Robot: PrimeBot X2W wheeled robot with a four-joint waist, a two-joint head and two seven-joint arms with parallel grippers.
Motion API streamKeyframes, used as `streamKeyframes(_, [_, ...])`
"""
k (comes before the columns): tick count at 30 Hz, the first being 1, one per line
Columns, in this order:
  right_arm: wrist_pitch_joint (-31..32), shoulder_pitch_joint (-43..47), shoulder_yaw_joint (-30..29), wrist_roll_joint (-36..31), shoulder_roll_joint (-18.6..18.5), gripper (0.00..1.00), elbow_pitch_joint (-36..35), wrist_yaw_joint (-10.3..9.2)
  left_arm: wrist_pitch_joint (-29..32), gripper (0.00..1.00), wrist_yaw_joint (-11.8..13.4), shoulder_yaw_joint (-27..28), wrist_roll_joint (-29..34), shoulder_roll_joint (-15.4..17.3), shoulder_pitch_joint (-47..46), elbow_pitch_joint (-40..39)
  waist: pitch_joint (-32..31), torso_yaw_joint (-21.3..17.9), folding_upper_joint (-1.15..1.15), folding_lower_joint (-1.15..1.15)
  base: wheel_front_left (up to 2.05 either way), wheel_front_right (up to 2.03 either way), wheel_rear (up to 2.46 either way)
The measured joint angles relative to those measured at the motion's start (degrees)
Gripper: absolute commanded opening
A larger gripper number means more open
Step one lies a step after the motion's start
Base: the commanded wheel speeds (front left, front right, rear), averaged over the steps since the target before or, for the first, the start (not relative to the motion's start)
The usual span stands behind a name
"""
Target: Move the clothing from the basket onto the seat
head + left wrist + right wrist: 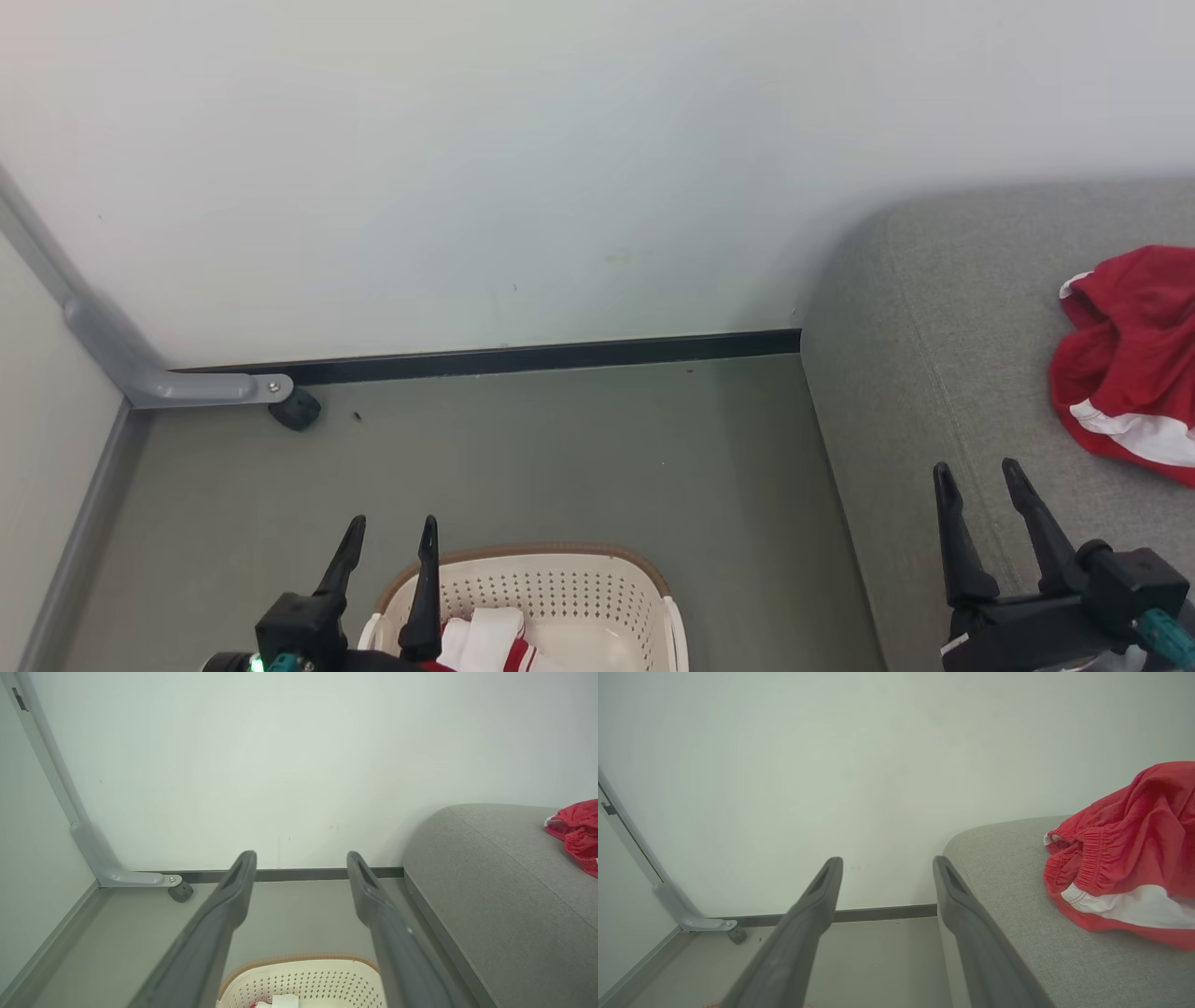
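**Hidden or cut off.** In the head view, lower centre, the basket (560, 583) is cut by the bottom edge, so that just its far half shows, with perforated wall and brown rim. The clothing (493, 637) inside it, red with white bands, is cut by the same edge and partly covered by the left gripper (393, 523). Its jaws stand spread and grasp nothing. Whether a finger touches the basket rim cannot be told.

At the right of the frame the seat (934, 355) runs off the right and bottom edges. A second garment (1125, 364), red with a white stripe, lies crumpled on the seat and is cut by the right edge. In the right wrist view its gathered waistband is plain, though its far end is again cut off. The right gripper (977, 467), lower right, is seen against the seat's near part. Its jaws are released and empty, well apart from that garment.

**Surface and room.** The basket stands on a grey-green floor (560, 448), to the left of the seat. A pale wall (467, 168) fills the upper frame, and a dark baseboard (523, 357) runs along its foot to the seat. From the left edge a grey metal strut (103, 341) slopes down and bends along the floor to a small dark foot (296, 409). A dark speck (358, 416) beside it is too small to identify.
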Motion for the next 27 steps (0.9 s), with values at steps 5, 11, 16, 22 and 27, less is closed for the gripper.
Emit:
streamKeyframes(5, [0.0,3.44,0.49,-0.26,0.0,1.0,-2.21,-0.07,-0.01,1.0,0.0,0.96,0.01,-0.23,2.17,0.14,-1.54,0.51,0.0,0.0,0.0,0.0,0.0])
streamKeyframes(11, [0.0,6.58,1.01,-0.68,0.0,1.0,-4.6,-0.08,-0.01,1.0,0.0,3.16,0.07,-0.83,4.29,0.37,-2.85,1.02,0.01,0.0,0.0,0.0,0.0])
streamKeyframes(16, [0.0,7.89,1.22,-0.77,0.04,1.0,-6.45,-0.19,-0.01,1.0,0.04,4.32,0.6,-1.58,4.58,0.19,-3.1,1.33,0.01,0.01,0.0,0.0,0.0])
streamKeyframes(22, [0.0,8.05,1.23,-0.77,0.04,1.0,-7.86,-0.4,-0.01,1.0,0.04,4.69,1.22,-2.27,5.3,-0.23,-2.92,1.51,0.01,0.01,0.0,0.0,0.0])
streamKeyframes(27, [0.08,8.14,1.24,-0.76,0.04,1.0,-8.92,-0.57,-0.01,1.0,0.04,5.15,1.57,-2.49,5.3,-0.47,-2.64,1.67,0.01,0.01,0.0,0.0,0.0])
